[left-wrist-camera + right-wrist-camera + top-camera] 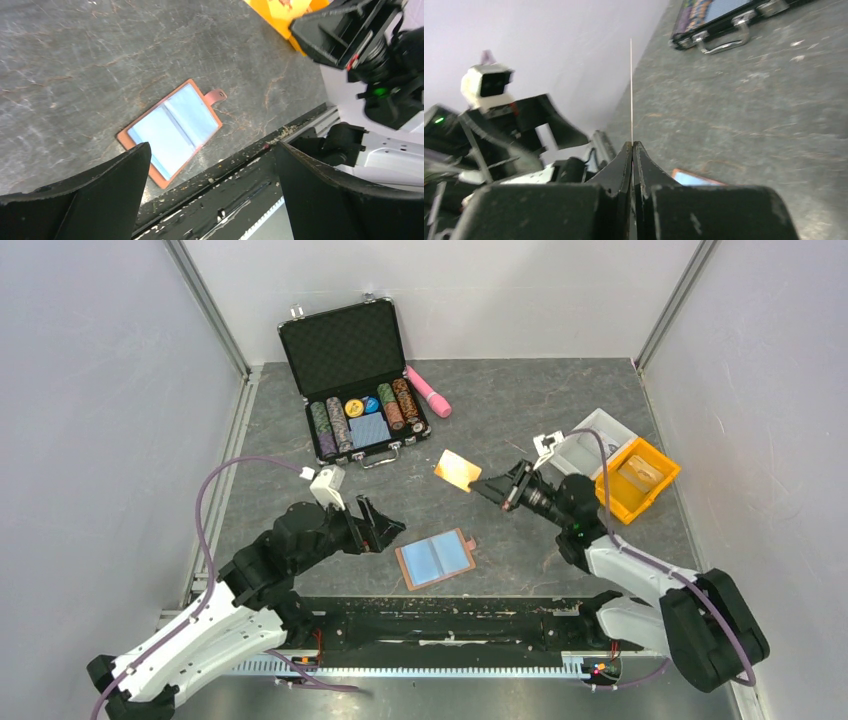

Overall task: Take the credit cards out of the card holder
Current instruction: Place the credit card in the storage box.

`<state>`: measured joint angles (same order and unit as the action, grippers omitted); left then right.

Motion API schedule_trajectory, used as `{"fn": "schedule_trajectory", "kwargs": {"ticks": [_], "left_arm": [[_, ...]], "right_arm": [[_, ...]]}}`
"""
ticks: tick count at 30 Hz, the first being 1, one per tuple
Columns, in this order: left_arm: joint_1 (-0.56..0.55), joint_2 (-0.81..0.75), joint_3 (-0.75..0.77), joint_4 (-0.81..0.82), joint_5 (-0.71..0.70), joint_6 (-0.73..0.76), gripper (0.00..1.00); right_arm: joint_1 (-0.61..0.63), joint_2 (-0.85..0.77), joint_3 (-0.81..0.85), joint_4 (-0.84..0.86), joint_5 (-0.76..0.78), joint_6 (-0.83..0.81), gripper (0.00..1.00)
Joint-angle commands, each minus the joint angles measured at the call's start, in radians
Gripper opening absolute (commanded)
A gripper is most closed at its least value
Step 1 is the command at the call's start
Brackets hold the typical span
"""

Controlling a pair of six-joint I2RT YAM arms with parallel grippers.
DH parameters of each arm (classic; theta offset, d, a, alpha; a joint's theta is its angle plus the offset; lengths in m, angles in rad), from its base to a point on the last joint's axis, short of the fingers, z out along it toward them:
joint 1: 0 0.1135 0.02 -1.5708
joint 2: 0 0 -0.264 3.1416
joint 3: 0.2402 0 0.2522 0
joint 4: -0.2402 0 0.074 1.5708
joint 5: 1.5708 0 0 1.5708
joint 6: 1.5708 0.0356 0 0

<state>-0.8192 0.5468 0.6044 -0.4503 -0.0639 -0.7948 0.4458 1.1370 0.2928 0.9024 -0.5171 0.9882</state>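
Observation:
The brown card holder [436, 559] lies open on the table near the front, its light blue pockets up and its tab at the right; it also shows in the left wrist view [170, 131] and partly in the right wrist view [696, 177]. My right gripper [480, 485] is shut on an orange-yellow credit card [458, 470] and holds it above the table, right of the case. In the right wrist view the card [631, 90] shows edge-on as a thin line above the closed fingertips. My left gripper [385, 525] is open and empty, just left of the holder.
A black poker chip case [355, 380] stands open at the back with chips and a blue block inside. A pink cylinder [428, 390] lies beside it. A yellow bin [640, 478] and a white tray [590, 440] sit at the right. Walls close in left and right.

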Motion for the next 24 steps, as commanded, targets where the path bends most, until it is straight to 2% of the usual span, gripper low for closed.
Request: {"fn": "schedule_trajectory", "kwargs": {"ticks": [1,10,14,24], "left_arm": [[0.002,-0.002,0.091,-0.094,-0.058,0.16,1.0],[0.002,0.024,0.115,-0.159,-0.073,0.299,1.0],[0.002,0.037,0.116,-0.161,-0.041,0.3,1.0],[0.0,0.003,0.104,-0.169,-0.005,0.31,1.0]], "right_arm": [[-0.05,-0.038,0.202,-0.511,0.067,-0.281,0.0],[-0.335,-0.001,0.457,-1.0,0.07,-0.502,0.0],[-0.486,0.027,0.601,-1.259,0.166,-0.64,0.0],[-0.873,0.077,0.792,-1.5,0.131,-0.764,0.0]]}}
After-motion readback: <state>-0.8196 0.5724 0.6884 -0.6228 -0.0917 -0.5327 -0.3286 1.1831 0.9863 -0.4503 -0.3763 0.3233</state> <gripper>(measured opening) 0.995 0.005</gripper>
